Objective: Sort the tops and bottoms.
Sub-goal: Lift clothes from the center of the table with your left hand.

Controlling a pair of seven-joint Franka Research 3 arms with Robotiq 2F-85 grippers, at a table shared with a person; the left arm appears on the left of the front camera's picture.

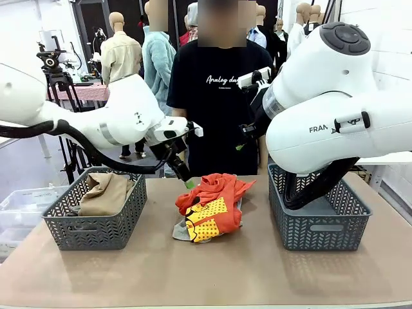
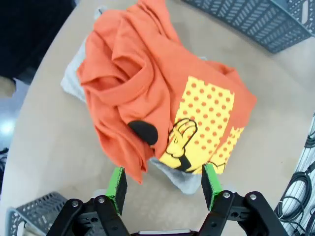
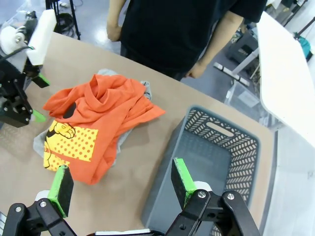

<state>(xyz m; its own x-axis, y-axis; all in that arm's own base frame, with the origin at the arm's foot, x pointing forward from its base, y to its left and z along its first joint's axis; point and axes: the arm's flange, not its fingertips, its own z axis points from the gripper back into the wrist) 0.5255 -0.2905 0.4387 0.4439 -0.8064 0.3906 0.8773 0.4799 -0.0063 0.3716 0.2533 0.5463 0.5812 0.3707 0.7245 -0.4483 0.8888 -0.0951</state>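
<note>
Garments are partly sorted, as far as I can judge. The orange-red shirt [image 1: 215,196] with the yellow dotted print lies crumpled in the middle of the table [image 1: 193,277], and I place everything else from it. Under the shirt, poking out at its near edge, is a light grey garment [image 1: 182,232]; the two touch and make one heap.

To the robot's left of the shirt stands a grey basket [image 1: 96,228] with a khaki-tan garment [image 1: 106,193] folded into it. What else may lie beneath that piece is hidden by the basket wall. To the right of the shirt stands a second basket [image 3: 221,147], and the right wrist view shows its floor bare.

So at least one piece looks put away, and the shirt and the grey garment under it are yet to go. Nothing has reached the right-hand basket.

The left claw [image 2: 163,172] hangs just above the shirt, at its far left edge in the front view. Its fingers are spread wide with only air between the green pads, and they hold nothing. It seems poised to come down on the shirt.

The right claw [image 3: 120,167] is up in the air to the right of the shirt, near the bare basket. It is fully spread and has hold of nothing.

A person [image 1: 219,96] stands beyond the shirt at the far side, arms down.
</note>
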